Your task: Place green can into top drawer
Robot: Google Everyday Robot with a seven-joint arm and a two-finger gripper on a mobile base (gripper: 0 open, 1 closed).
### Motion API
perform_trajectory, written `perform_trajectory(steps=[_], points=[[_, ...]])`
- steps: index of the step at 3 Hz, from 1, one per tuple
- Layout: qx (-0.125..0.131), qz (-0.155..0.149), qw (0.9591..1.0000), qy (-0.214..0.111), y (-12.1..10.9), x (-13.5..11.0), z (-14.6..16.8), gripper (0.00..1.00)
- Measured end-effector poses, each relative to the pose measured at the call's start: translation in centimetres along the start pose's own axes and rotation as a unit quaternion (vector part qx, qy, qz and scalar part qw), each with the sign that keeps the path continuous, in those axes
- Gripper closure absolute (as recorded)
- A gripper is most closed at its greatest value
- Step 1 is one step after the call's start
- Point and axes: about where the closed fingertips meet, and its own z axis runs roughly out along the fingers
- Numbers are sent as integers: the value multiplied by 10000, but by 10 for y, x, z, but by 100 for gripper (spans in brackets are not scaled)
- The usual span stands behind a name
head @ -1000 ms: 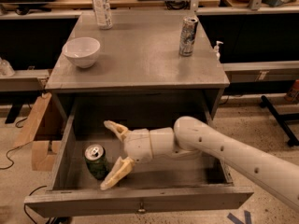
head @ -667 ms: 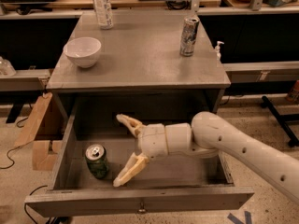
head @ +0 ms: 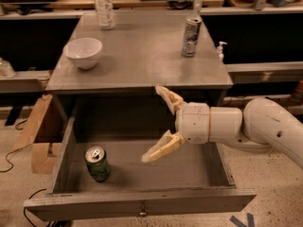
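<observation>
The green can [head: 97, 164] stands upright on the floor of the open top drawer [head: 142, 203], near its front left corner. My gripper [head: 154, 124] hangs open and empty above the middle of the drawer, to the right of the can and higher than it, well apart from it. Its two tan fingers [head: 161, 150] are spread wide, one up near the tabletop's front edge and one lower. The drawer is pulled fully out, with its small knob [head: 141, 213] at the front.
On the grey tabletop [head: 142, 56] stand a white bowl [head: 84, 52] at the left, a clear bottle [head: 104, 7] at the back left and a taller silver-grey can [head: 191, 36] at the right. A cardboard box [head: 40, 131] leans on the floor left of the drawer.
My gripper has drawn back to the right and upward, away from the green can, with its fingers still spread. The can has stayed upright in the drawer.
</observation>
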Motion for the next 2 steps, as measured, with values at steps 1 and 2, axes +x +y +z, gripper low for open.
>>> perform_trajectory(steps=[1, 2], points=[[206, 21, 9998, 52, -4, 2, -17, 0], [205, 22, 9998, 51, -4, 2, -16, 0]])
